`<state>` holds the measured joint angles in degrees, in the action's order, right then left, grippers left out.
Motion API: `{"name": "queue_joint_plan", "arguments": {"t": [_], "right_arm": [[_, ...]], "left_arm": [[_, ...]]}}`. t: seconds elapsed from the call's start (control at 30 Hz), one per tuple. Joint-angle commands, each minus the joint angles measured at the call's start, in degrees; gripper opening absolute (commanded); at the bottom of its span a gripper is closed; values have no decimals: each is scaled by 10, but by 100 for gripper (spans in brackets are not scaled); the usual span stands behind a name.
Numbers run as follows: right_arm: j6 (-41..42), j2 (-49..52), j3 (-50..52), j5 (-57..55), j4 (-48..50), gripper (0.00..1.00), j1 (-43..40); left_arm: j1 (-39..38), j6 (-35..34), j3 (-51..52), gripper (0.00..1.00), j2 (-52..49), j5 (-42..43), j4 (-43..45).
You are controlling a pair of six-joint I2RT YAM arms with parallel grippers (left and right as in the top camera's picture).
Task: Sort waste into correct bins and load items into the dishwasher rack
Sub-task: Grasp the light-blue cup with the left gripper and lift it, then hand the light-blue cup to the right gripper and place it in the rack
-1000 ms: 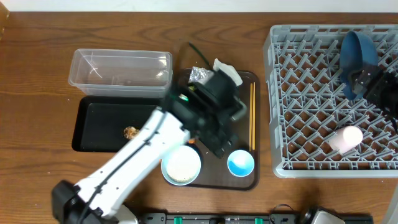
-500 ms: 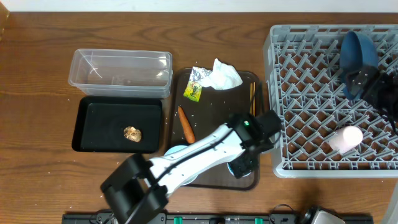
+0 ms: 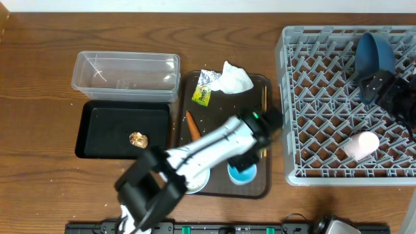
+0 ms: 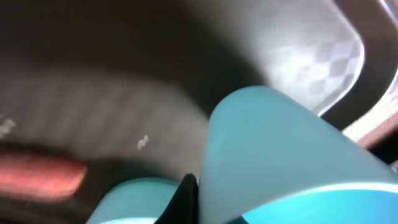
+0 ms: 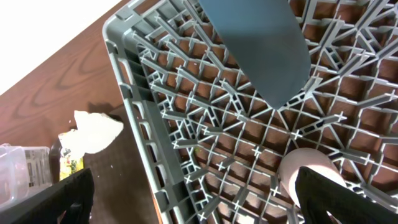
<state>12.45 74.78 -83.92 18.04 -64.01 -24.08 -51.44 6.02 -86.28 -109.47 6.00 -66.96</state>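
My left gripper (image 3: 250, 161) is shut on the wall of the small blue cup (image 3: 242, 173) on the brown tray. In the left wrist view the cup (image 4: 280, 143) fills the lower right of the frame, with one dark finger (image 4: 186, 198) against its wall. The light-blue bowl (image 3: 195, 182) is half hidden under the left arm. A carrot (image 3: 193, 126), a wrapper (image 3: 202, 94), a tissue (image 3: 235, 78) and chopsticks (image 3: 264, 97) lie on the tray. My right gripper (image 5: 205, 208) hangs open over the rack (image 3: 312, 97), near the dark blue dish (image 5: 255, 43) and the pink cup (image 5: 305, 171).
A clear tub (image 3: 127, 71) stands at the back left. In front of it, the black tray (image 3: 97, 117) holds a brown food lump (image 3: 136, 138). The brown serving tray (image 3: 260, 190) lies between the bins and the rack. White grains dot it.
The left arm swung from the tray's back to its front right, and its gripper closed on the blue cup. The cup shifted slightly left. The right arm stayed still.
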Motion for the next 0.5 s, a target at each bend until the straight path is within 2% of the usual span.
{"name": "queue_joint_plan", "arguments": {"t": [0.0,0.03,0.1,0.2,0.3,0.37,0.47], "right_arm": [[-9,2,-7,2,-5,98,2],[-9,2,-7,2,-7,99,2],[-9,2,-7,3,-12,99,2],[-22,2,-7,46,-18,99,2],[-63,2,-7,165,-17,98,19],[-115,2,-7,249,-13,98,55],[-169,2,-7,346,10,98,124]], "left_arm": [[85,-38,-70,6,101,25,-19],[110,-38,-79,6,120,51,-21],[197,-37,-101,6,170,160,-14],[343,-37,-109,6,224,359,22],[494,-35,-109,6,242,593,41],[552,-30,-103,6,240,691,30],[579,-26,-90,6,240,755,23]]}}
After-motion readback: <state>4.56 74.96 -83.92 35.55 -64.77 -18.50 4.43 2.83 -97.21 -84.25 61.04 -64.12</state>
